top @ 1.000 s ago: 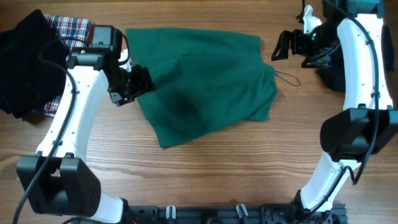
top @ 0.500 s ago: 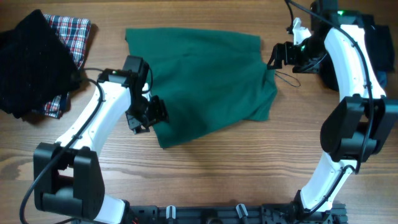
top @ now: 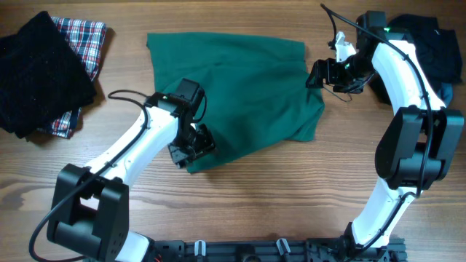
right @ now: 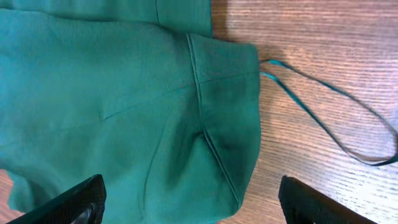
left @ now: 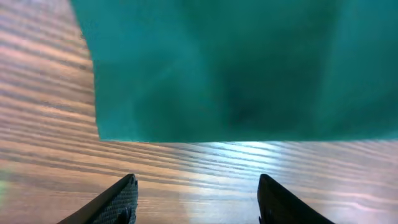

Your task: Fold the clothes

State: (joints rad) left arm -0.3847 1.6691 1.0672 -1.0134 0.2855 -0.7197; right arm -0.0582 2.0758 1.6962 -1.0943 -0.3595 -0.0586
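The clothes (top: 240, 87), one dark-green garment, lie spread flat mid-table, with a thin cord (top: 336, 93) trailing off the right edge. My left gripper (top: 191, 145) hovers at the garment's near-left corner. In the left wrist view it (left: 196, 202) is open over bare wood, just short of the cloth's (left: 236, 68) straight edge. My right gripper (top: 318, 73) hangs over the garment's right corner. In the right wrist view its jaws (right: 193, 205) stand wide open above the hemmed corner (right: 224, 118), holding nothing, with the cord loop (right: 339, 121) to the right.
A black knitted garment (top: 36, 73) lies on a red-blue plaid cloth (top: 86, 38) at the far left. A dark heap (top: 429, 51) sits at the far right, behind the right arm. Bare wooden tabletop (top: 291, 189) runs along the front.
My left gripper has travelled from the garment's left edge down to its near-left corner, its jaws narrowing a little. My right gripper has moved left onto the garment's right corner.
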